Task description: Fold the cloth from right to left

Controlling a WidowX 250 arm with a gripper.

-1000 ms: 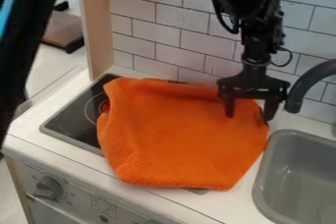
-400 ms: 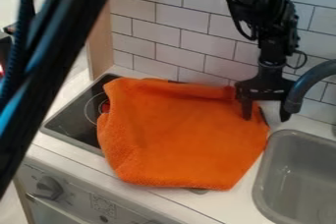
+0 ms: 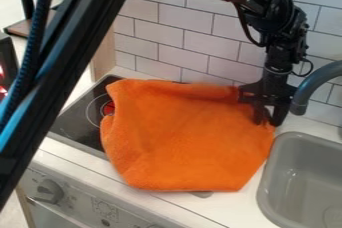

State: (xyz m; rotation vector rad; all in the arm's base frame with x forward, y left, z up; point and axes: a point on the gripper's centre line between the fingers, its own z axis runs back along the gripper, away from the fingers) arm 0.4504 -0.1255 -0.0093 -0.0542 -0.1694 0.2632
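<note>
My claw [image 3: 268, 122] has just drawn its fingers together, and I read it as grasping the cloth [image 3: 187, 137] near its back corner on the sink [image 3: 264, 187] side. The cloth lies beside the sink, partly over the stove [image 3: 75, 126]; folding can probably begin. I count one claw, one cloth, one sink, one stove, one tap [image 3: 322, 81].

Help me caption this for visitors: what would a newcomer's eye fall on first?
Probably the bright orange cloth, spread over part of the stovetop and the counter. Then the robot's black hand at the cloth's back right corner, and the dark bar slanting across the left foreground.
</note>
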